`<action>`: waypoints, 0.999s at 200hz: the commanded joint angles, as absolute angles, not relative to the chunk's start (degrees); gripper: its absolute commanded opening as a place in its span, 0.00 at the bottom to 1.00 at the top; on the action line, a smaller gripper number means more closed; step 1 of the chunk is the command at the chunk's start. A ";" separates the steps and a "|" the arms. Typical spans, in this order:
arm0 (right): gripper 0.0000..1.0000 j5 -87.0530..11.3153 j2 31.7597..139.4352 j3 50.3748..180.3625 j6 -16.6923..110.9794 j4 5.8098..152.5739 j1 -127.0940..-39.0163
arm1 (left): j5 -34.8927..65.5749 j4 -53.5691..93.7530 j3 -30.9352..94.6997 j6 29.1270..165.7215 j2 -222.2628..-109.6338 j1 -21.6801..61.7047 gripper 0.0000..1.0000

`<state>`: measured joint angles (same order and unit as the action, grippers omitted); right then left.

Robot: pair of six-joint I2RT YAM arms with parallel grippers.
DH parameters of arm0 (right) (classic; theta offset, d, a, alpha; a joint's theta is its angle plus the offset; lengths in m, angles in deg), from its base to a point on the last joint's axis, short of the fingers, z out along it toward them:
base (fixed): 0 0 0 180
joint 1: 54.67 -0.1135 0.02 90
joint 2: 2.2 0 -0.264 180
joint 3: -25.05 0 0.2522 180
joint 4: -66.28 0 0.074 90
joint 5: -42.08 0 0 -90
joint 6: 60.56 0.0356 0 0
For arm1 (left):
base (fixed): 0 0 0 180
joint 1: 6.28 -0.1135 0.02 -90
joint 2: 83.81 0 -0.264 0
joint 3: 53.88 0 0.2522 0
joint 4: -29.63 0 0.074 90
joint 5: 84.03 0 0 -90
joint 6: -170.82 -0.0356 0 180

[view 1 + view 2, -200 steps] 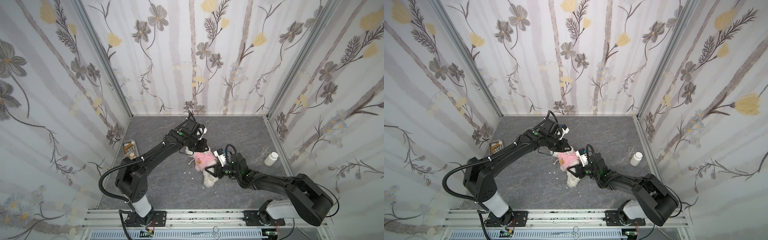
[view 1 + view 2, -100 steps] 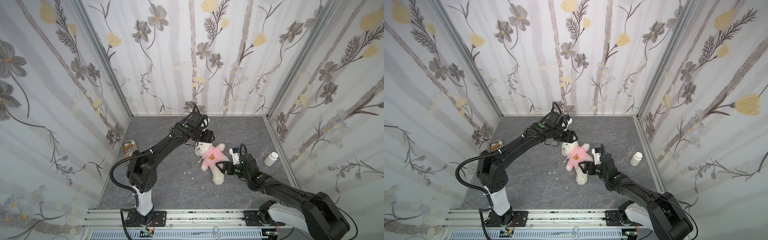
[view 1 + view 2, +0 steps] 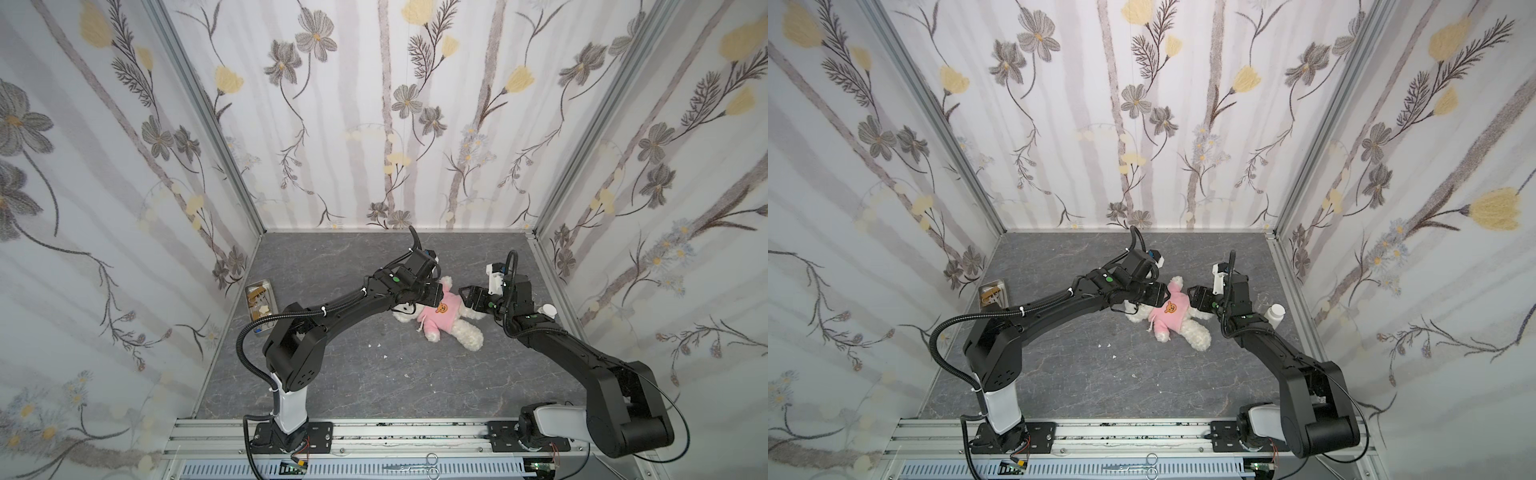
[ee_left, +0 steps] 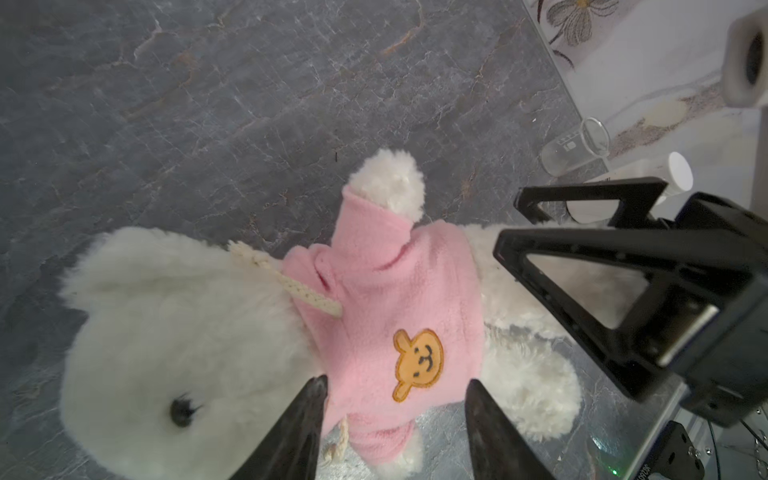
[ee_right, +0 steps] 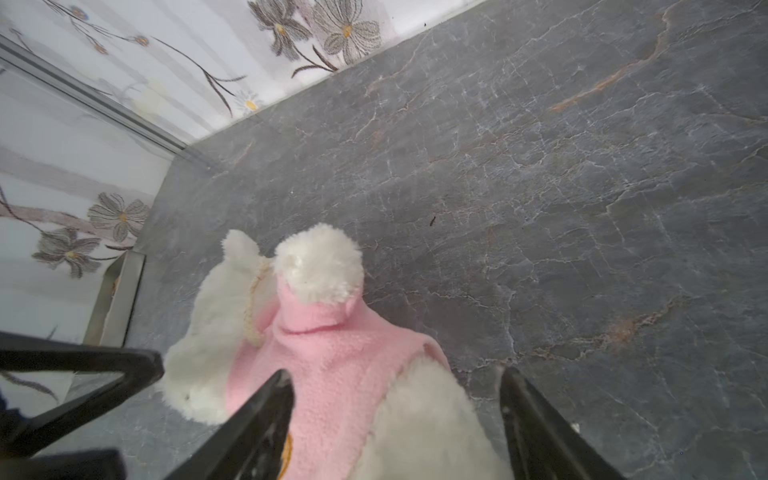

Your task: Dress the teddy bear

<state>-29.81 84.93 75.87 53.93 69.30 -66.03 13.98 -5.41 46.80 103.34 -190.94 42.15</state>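
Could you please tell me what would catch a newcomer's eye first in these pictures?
A white teddy bear in a pink hoodie lies face up on the grey table. The left tool hangs over its chest, the right tool by its legs, both open.

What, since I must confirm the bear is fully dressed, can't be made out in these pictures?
Face of the teddy bear: in both top views the left arm partly covers it; the left wrist view shows one eye, its bottom edge cutting off the rest.
Back of the pink hoodie: under the bear in every view.
Contents of the tray: too small in both top views.
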 commanded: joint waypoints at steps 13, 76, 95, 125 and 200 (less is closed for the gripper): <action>0.52 -22.49 87.53 70.82 53.82 66.76 -68.30 | 6.47 -1.71 43.24 105.70 -187.64 41.75 0.55; 0.82 -18.58 71.29 61.18 64.51 66.43 -79.40 | 2.98 -1.70 33.25 102.02 -173.14 40.47 0.66; 0.90 -26.94 65.68 63.52 58.92 76.01 -78.25 | 4.66 -1.38 31.65 101.03 -172.18 40.54 0.69; 1.00 -36.95 61.58 65.76 55.53 78.50 -76.19 | 5.34 0.47 31.07 98.65 -173.28 40.80 0.73; 0.68 -15.82 85.24 77.73 58.62 59.64 -72.59 | 8.86 3.00 33.55 94.18 -179.60 38.71 0.56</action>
<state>-23.06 80.40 76.25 56.08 67.42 -72.61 8.19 0.76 32.81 95.54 -179.11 39.70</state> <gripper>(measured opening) 0.694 0.561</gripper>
